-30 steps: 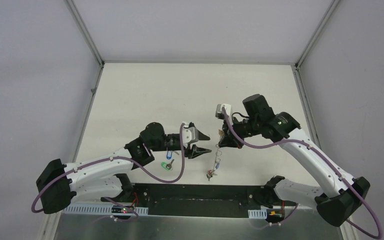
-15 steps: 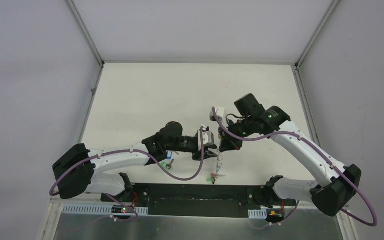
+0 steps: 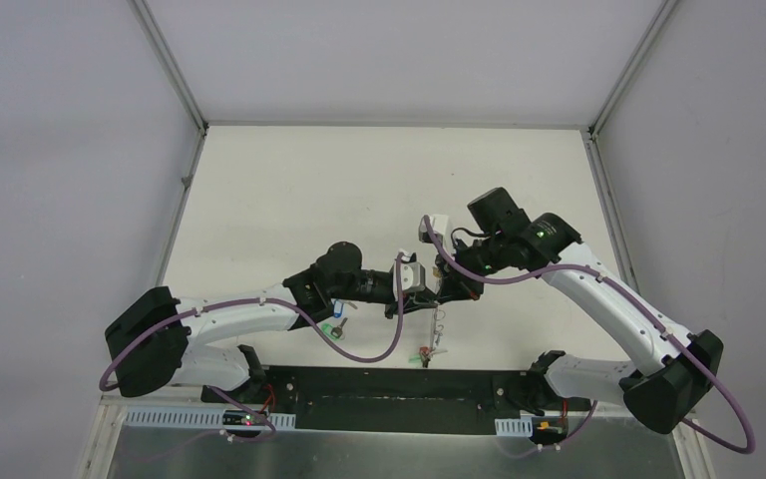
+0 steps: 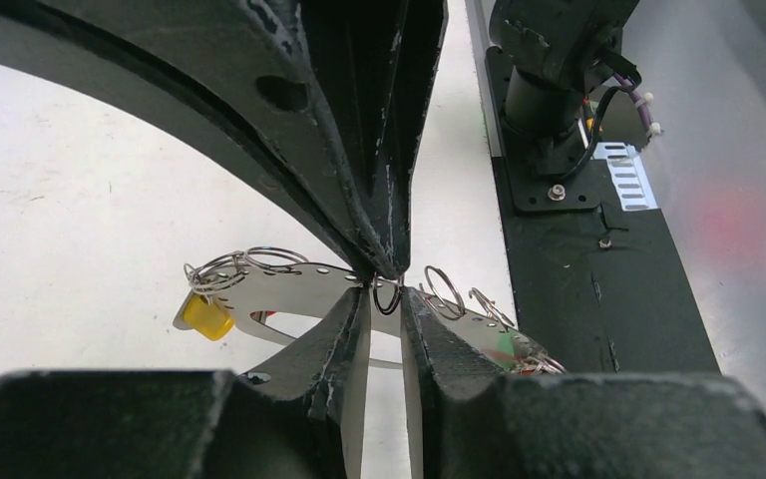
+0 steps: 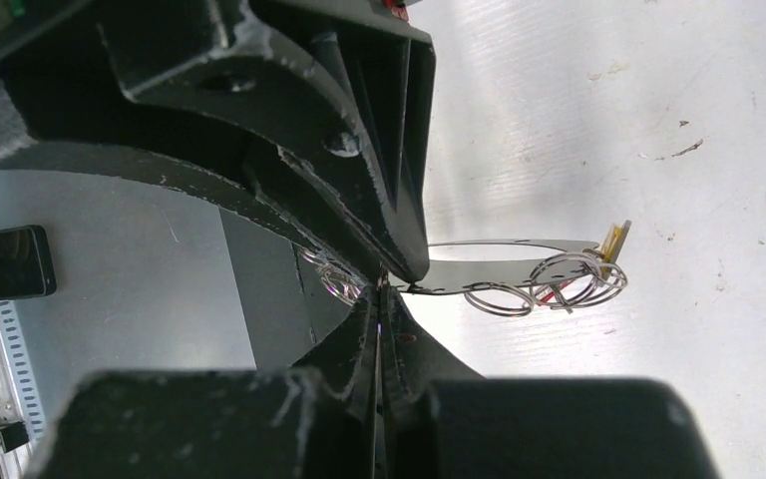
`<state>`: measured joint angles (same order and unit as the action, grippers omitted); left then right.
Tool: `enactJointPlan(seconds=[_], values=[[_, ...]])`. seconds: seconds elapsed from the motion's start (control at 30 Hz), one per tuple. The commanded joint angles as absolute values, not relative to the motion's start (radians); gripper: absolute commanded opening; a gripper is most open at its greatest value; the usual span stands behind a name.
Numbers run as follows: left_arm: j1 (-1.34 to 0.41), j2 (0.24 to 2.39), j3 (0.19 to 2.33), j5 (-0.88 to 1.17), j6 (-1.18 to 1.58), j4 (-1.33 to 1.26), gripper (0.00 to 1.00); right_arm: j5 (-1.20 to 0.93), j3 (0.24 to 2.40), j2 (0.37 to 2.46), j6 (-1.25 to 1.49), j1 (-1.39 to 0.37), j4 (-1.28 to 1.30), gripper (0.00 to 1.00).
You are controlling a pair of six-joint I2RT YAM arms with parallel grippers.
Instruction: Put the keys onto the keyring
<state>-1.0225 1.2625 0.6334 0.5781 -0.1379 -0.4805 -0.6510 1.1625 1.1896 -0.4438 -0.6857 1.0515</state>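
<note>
Seen from above, the left fingers (image 3: 421,291) and right fingers (image 3: 456,287) met tip to tip over the bench (image 3: 289,200). The keyring (image 3: 437,321) dangled beneath them. The blue-tagged key (image 3: 339,308) and green-tagged key (image 3: 334,330) lay on the bench, apart from it.

At the left wrist, the left fingers (image 4: 349,329) stood narrowly parted around a small loop on the keyring (image 4: 289,284); whether they pressed it, I cannot tell. The right fingers (image 4: 359,200) were clenched on the band.

At the right wrist, the right fingers (image 5: 419,354) clamped the keyring (image 5: 499,269), directly opposite the left fingers (image 5: 359,200).

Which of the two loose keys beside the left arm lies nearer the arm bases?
The green-tagged key. The blue-tagged key lies just beyond it, farther up the table. Both lie apart from the keyring.
</note>
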Motion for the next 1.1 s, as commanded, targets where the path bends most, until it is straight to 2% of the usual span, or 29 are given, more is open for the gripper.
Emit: enactJointPlan(seconds=[0.0, 0.1, 0.2, 0.3, 0.43, 0.6, 0.67, 0.87, 1.07], values=[[-1.032, 1.246, 0.681, 0.609, -0.161, -0.493, 0.17, -0.669, 1.179, 1.155, -0.457, -0.696, 1.016, 0.00], [-1.031, 1.239, 0.684, 0.605, -0.161, -0.485, 0.18, -0.665, 1.176, 1.155, -0.459, -0.697, 1.017, 0.00], [-1.031, 1.224, 0.686, 0.596, -0.160, -0.477, 0.26, -0.661, 1.175, 1.154, -0.461, -0.699, 1.021, 0.00], [-1.032, 1.209, 0.681, 0.593, -0.165, -0.475, 0.26, -0.658, 1.177, 1.154, -0.463, -0.701, 1.022, 0.00], [-1.032, 1.203, 0.690, 0.593, -0.183, -0.451, 0.19, -0.654, 1.175, 1.155, -0.465, -0.703, 1.020, 0.00], [-1.031, 1.222, 0.703, 0.610, -0.195, -0.438, 0.03, -0.646, 1.177, 1.156, -0.465, -0.706, 1.018, 0.00], [-1.031, 1.233, 0.709, 0.615, -0.194, -0.432, 0.01, -0.640, 1.178, 1.156, -0.464, -0.706, 1.019, 0.00], [-1.032, 1.255, 0.722, 0.617, -0.195, -0.429, 0.15, -0.638, 1.177, 1.149, -0.468, -0.706, 1.015, 0.00], [-1.031, 1.274, 0.737, 0.640, -0.196, -0.429, 0.18, -0.636, 1.176, 1.148, -0.472, -0.707, 1.013, 0.00]])
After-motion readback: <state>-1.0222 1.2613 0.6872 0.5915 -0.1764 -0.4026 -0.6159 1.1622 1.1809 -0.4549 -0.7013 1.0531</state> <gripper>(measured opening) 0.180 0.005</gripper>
